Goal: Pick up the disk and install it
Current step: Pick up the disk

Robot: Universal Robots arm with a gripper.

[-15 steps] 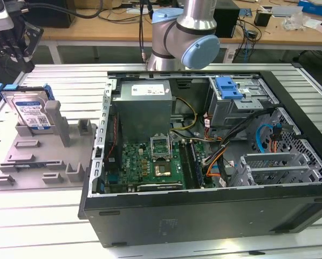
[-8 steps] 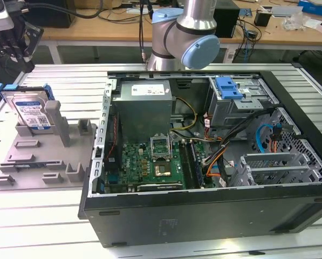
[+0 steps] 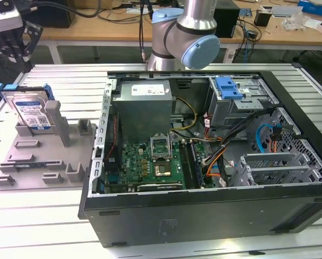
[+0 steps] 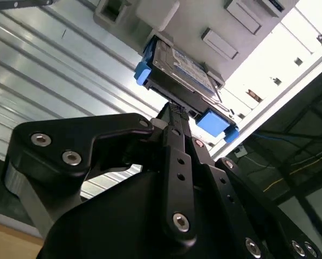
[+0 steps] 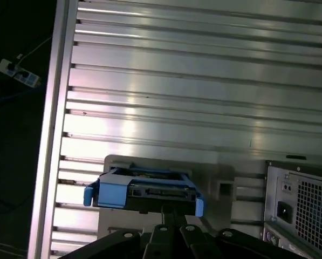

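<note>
- Hand (image 4: 174,113) clenched on nothing, hovering near the disk (image 4: 185,70), not touching.
- Disk stands upright in the grey holder (image 3: 36,162) on the worktop (image 3: 42,221), outside the open computer case (image 3: 204,213).
- Pick-up not begun, I'd say; grasping calls for the hand released first.

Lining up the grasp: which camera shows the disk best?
The exterior view: the disk stands upright in the grey holder, label visible. The second wrist view shows it obliquely; the first wrist view, edge-on.
</note>
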